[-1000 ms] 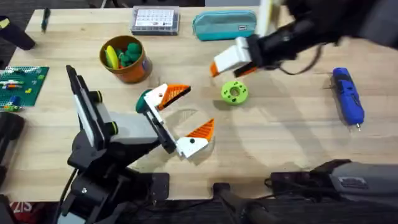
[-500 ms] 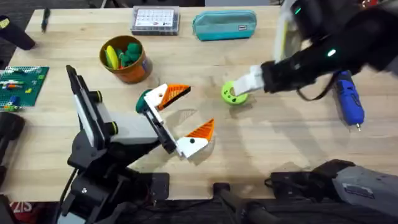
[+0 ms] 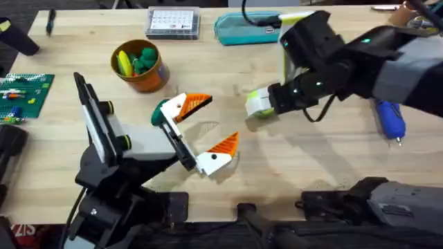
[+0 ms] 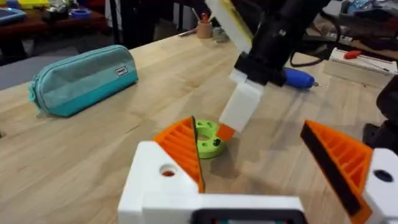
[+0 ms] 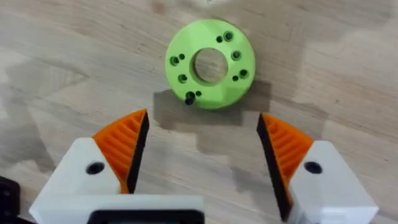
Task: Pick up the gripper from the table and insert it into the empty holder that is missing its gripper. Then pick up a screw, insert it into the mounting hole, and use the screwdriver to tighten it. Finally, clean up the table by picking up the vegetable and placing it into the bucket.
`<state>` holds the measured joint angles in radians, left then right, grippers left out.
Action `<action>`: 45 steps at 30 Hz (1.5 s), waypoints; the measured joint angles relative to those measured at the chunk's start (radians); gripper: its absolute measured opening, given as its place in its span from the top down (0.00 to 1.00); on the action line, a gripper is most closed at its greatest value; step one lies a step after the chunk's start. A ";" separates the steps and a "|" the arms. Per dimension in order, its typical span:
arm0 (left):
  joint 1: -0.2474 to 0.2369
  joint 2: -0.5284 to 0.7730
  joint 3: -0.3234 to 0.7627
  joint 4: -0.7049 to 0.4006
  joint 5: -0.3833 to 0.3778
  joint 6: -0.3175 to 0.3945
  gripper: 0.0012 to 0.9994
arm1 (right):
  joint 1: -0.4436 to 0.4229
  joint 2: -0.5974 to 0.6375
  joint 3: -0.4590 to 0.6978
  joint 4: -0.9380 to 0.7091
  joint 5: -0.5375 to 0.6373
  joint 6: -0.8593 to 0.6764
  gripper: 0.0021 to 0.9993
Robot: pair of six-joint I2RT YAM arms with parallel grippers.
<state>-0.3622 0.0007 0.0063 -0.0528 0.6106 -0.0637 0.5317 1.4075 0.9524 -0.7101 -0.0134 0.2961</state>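
My right gripper (image 3: 259, 105) (image 5: 205, 155) hovers open just above the lime green disc (image 5: 236, 81) (image 3: 253, 96) with holes at mid-table; the disc lies just beyond its orange pads. A small black screw (image 5: 189, 99) sits at the disc's rim. The blue screwdriver (image 3: 389, 117) (image 4: 298, 78) lies at the right. My left gripper (image 3: 210, 125) (image 4: 258, 162) is open and holds nothing, pointing at the disc (image 4: 208, 140). A dark green oval piece, the vegetable (image 3: 162, 111), lies beside its far finger. The orange-brown bucket (image 3: 149, 79) stands at back left. The loose gripper is already in its holder on my left gripper, its screw hole still empty.
The bucket holds yellow and bright green toy pieces (image 3: 144, 58). A teal case (image 3: 242, 29) (image 4: 81, 78) and a clear box (image 3: 172, 22) lie along the back edge. A green brick plate (image 3: 24, 93) sits at the far left.
My right arm has shifted slightly, and now its open gripper is over the green disc. The left arm has not moved.
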 joint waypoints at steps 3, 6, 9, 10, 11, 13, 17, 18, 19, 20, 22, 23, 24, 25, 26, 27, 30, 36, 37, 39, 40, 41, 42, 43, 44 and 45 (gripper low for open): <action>0.000 0.000 0.000 0.000 0.000 0.000 0.01 | 0.004 0.025 0.000 0.000 0.006 0.004 0.13; 0.000 0.000 0.000 0.000 0.000 0.000 0.01 | 0.004 0.026 0.000 0.004 0.012 0.010 0.41; 0.000 0.000 0.000 0.000 0.000 0.000 0.01 | 0.004 0.026 0.000 0.005 0.013 0.014 0.59; 0.000 0.000 0.000 0.000 0.000 0.000 0.01 | 0.004 0.026 0.000 0.005 0.013 0.014 0.58; 0.000 0.000 0.000 0.000 0.000 0.000 0.01 | 0.004 0.026 0.000 0.006 0.013 0.014 0.57; 0.000 0.000 0.000 0.000 0.000 0.000 0.01 | 0.004 0.026 0.000 0.006 0.013 0.014 0.54; 0.000 0.000 0.000 0.000 0.000 0.000 0.01 | 0.004 0.026 0.000 0.016 -0.003 0.014 0.49; 0.000 0.000 0.000 0.000 0.000 0.000 0.01 | 0.004 0.026 0.000 0.023 -0.011 0.015 0.47; 0.000 0.000 0.000 0.000 0.000 0.000 0.01 | 0.004 0.026 0.000 0.029 -0.017 0.015 0.46; 0.000 0.000 0.000 0.000 0.000 0.000 0.01 | 0.004 0.026 0.000 0.033 -0.023 0.015 0.46; 0.000 0.000 0.000 0.000 0.000 0.000 0.01 | 0.004 0.026 0.000 0.040 -0.033 0.015 0.49; 0.000 0.000 0.000 0.000 0.000 0.000 0.01 | 0.004 0.026 0.000 0.043 -0.036 0.015 0.51; 0.000 0.000 0.000 0.000 0.000 0.000 0.01 | 0.004 0.026 0.000 0.047 -0.037 0.015 0.53; 0.000 0.000 0.000 0.000 0.000 0.000 0.01 | 0.004 0.026 0.000 0.049 -0.039 0.014 0.53; 0.000 0.000 0.000 0.000 0.000 0.000 0.01 | 0.004 0.026 0.000 0.052 -0.040 0.014 0.54; 0.000 0.000 0.000 0.000 0.000 0.000 0.01 | 0.004 0.026 0.000 0.053 -0.040 0.014 0.54; 0.000 0.000 0.000 0.000 0.000 0.000 0.01 | 0.008 0.033 0.000 0.056 -0.040 0.015 0.54; 0.000 0.000 0.000 0.000 0.000 0.000 0.01 | 0.034 0.086 0.000 0.076 -0.029 0.014 0.55; 0.000 0.000 0.000 0.000 0.000 0.000 0.01 | 0.038 0.094 0.000 0.079 -0.023 0.014 0.57; 0.000 0.000 0.000 0.000 0.000 0.000 0.01 | 0.044 0.103 0.000 0.082 -0.007 0.014 0.60; 0.000 0.000 0.000 0.000 0.000 0.000 0.01 | 0.044 0.106 0.000 0.083 -0.003 0.014 0.62; 0.000 0.000 0.000 0.000 0.000 0.000 0.01 | 0.044 0.108 0.000 0.083 0.001 0.013 0.65; 0.000 0.000 0.000 0.000 0.000 0.000 0.01 | 0.044 0.110 0.000 0.083 0.005 0.012 0.67; 0.000 0.000 0.000 0.000 0.000 0.000 0.01 | 0.044 0.111 0.000 0.084 0.008 0.012 0.70; 0.000 0.000 0.000 0.000 0.000 0.000 0.01 | 0.044 0.112 0.000 0.084 0.012 0.012 0.72; 0.000 0.000 0.000 0.000 0.000 0.000 0.01 | 0.044 0.114 0.000 0.084 0.014 0.012 0.74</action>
<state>-0.3622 0.0008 0.0063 -0.0528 0.6106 -0.0639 0.5758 1.5215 0.9524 -0.6264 0.0006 0.3079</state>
